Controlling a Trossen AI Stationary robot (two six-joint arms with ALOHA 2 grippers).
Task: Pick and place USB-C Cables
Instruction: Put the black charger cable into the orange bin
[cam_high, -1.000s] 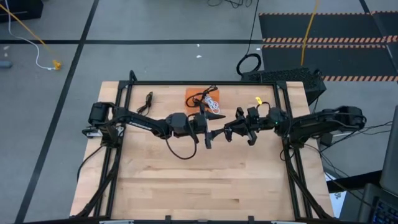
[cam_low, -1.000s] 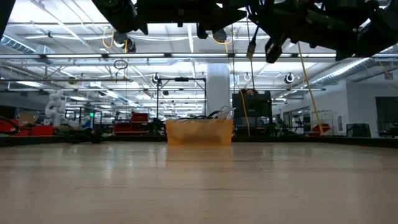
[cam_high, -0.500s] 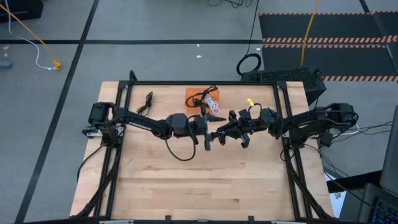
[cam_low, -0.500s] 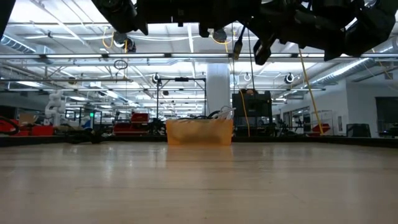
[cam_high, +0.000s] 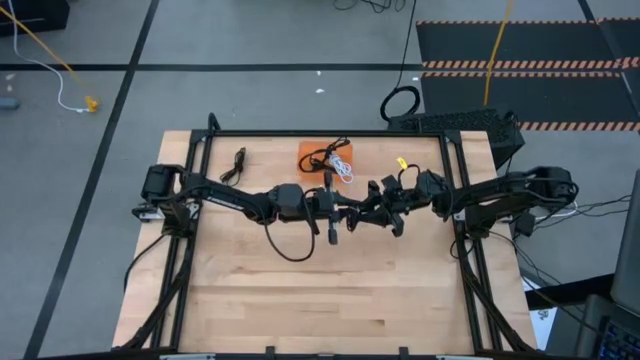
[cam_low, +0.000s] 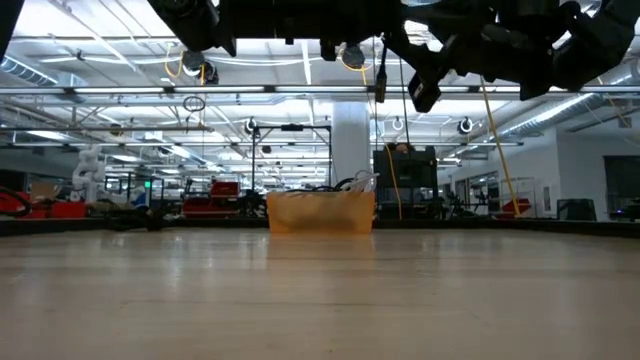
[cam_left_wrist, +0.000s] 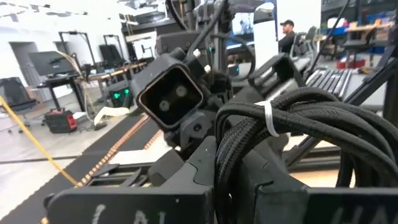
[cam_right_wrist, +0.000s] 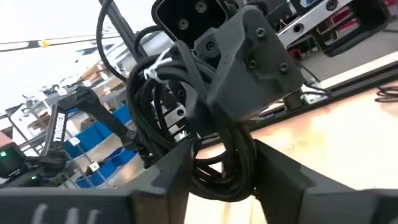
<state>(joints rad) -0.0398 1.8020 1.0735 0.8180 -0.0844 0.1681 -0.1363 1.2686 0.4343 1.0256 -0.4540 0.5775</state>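
Note:
A black USB-C cable bundle (cam_left_wrist: 292, 118), tied with a white band, is held in the air over the middle of the table. My left gripper (cam_high: 343, 208) is shut on it. My right gripper (cam_high: 368, 207) faces it from the right, its fingers (cam_right_wrist: 177, 177) apart on either side of the coil's lower loops (cam_right_wrist: 224, 165). I cannot tell whether they touch the loops. A cable end (cam_low: 381, 78) dangles below the grippers. The orange bin stands at the far middle of the table, with black and white cables in it. My left gripper pinches the bundle's strands (cam_left_wrist: 225, 168) between its two fingers, which come level from the table's left. The coil stands beyond the fingertips, lifted clear of the table, with one end hanging below.
Another black cable (cam_high: 238, 160) lies on the table at the far left. A black frame rail (cam_high: 320, 133) runs along the far edge. Bare wooden board (cam_high: 330, 290) fills the near half of the table.
My right gripper has carried the bundle toward the table's left, up to my left gripper. My left gripper has shut on the bundle and my right gripper's fingers have spread apart. The bundle stays in the air.

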